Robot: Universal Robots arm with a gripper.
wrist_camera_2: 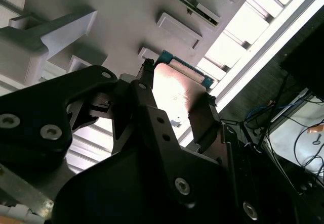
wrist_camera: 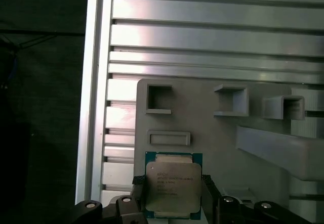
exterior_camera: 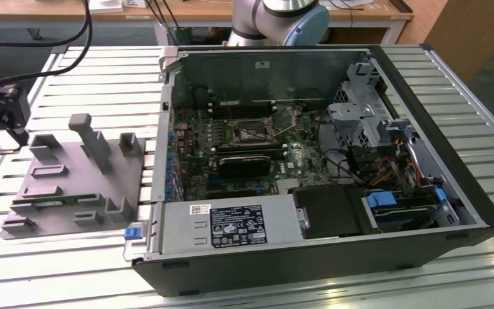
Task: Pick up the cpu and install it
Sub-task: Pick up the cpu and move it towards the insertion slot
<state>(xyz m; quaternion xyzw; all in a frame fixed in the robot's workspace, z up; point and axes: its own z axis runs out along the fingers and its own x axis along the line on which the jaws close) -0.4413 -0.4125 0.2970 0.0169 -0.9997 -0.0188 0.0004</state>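
Black gripper pinching the small, flat, square cpu with the silvery-grey metal top plate.

Exterior view: an open black computer case is lying on the slatted aluminium counter, with its square processor socket showing on the green board. A grey moulded plastic tray is sitting just beside the case on the exterior view's left, carrying a long thin green memory stick. Second wrist view: the gripper is pressing one finger against each of two opposite edges of the cpu, the tray lying behind. First wrist view: the cpu is facing plate-up between the fingers, in front of the tray's corner, near a shallow rectangular pocket.
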